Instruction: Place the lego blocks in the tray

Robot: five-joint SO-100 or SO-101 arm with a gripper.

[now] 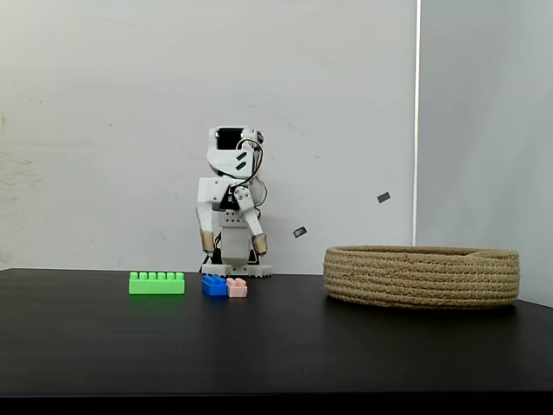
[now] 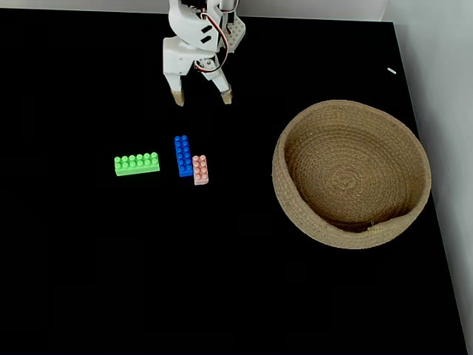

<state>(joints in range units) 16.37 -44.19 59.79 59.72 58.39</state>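
The hand hangs released and empty at top centre of the overhead frame. Green brick, blue brick and pink brick lie mid-left on the worktop, outside the tray at right, likely awaiting pickup.

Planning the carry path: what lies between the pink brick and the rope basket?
Nothing: from above, bare black table separates the pink brick from the basket.
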